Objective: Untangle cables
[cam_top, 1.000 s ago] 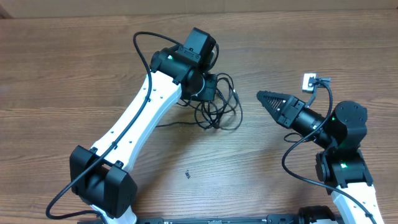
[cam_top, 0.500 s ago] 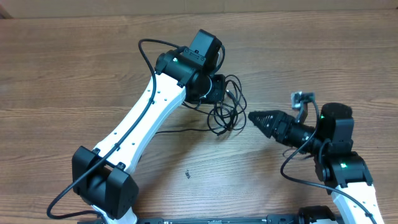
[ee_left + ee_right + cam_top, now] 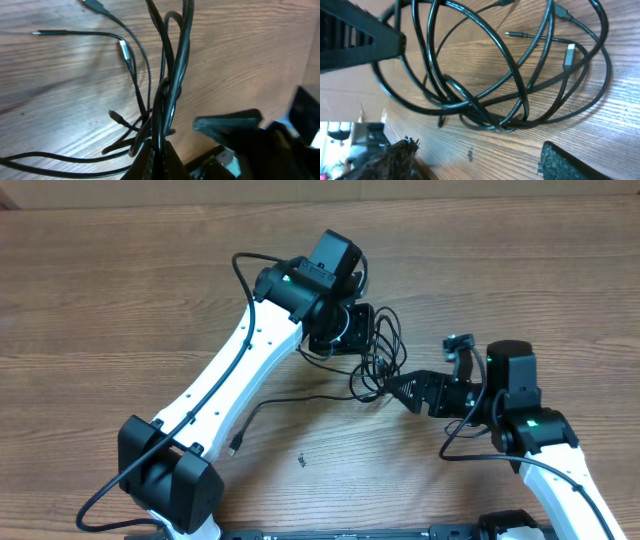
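My left tool clenches the cables — thin, glossy black loops, some silver-tipped — spilling onto the wood-grain bench. My right tool gapes wide, its ribbed fingers flanking the tangle.

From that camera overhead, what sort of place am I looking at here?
Probably a robotics lab workbench, not a home. A wood-grain table carries a tangle of thin black cables; the left gripper pinches them and the right gripper stands open close by.
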Controlling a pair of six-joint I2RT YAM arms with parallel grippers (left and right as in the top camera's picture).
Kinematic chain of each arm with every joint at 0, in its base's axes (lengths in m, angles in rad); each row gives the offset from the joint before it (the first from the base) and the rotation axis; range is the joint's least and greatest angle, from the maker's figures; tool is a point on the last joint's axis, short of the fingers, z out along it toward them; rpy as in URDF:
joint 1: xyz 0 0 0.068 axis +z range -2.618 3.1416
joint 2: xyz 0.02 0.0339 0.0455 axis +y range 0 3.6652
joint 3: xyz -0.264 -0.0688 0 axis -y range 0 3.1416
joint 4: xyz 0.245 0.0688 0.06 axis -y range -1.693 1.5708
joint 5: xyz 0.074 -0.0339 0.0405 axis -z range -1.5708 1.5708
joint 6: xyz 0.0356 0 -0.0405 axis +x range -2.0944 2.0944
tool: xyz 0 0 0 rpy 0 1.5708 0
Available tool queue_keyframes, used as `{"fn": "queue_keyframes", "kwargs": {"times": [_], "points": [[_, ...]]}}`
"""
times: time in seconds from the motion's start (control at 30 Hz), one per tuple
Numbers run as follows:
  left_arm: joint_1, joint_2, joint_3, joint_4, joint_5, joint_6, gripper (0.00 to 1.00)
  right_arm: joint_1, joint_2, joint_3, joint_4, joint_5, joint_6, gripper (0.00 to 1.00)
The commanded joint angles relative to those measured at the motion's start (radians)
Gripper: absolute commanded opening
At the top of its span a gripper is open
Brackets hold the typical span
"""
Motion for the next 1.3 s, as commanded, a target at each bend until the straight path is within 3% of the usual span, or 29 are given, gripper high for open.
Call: {"fn": "queue_keyframes", "kwargs": {"times": [0.0, 0.13, 0.27, 0.6, 0.67, 0.73, 0.93, 1.27], "points": [[-0.008, -0.025, 0.002, 0.002, 0.065, -0.024, 0.04, 0.01, 0.006, 0.006, 0.008, 0.027, -0.077, 0.8], [-0.008, -0.025, 0.002, 0.002, 0.097, -0.032, 0.04, 0.01, 0.007, 0.006, 0.008, 0.036, -0.081, 0.79], [-0.009, -0.025, 0.002, 0.002, 0.122, -0.082, 0.04, 0.011, 0.008, 0.006, 0.008, 0.035, -0.081, 0.65], [-0.038, -0.025, 0.002, 0.042, 0.197, -0.12, 0.04, 0.011, 0.016, 0.0, 0.008, 0.069, -0.106, 0.61], [-0.044, -0.025, 0.002, 0.042, 0.198, -0.12, 0.04, 0.011, 0.026, 0.0, 0.013, 0.068, -0.106, 0.57], [-0.047, -0.025, 0.002, 0.042, 0.199, -0.12, 0.04, 0.011, 0.046, 0.0, 0.016, 0.068, -0.106, 0.44], [-0.047, -0.025, 0.002, 0.048, 0.217, -0.12, 0.04, 0.011, 0.082, 0.0, 0.019, 0.053, -0.105, 0.37], [-0.047, -0.025, 0.002, 0.118, 0.208, -0.185, 0.04, 0.011, 0.082, 0.0, 0.02, 0.021, -0.105, 0.36]]}}
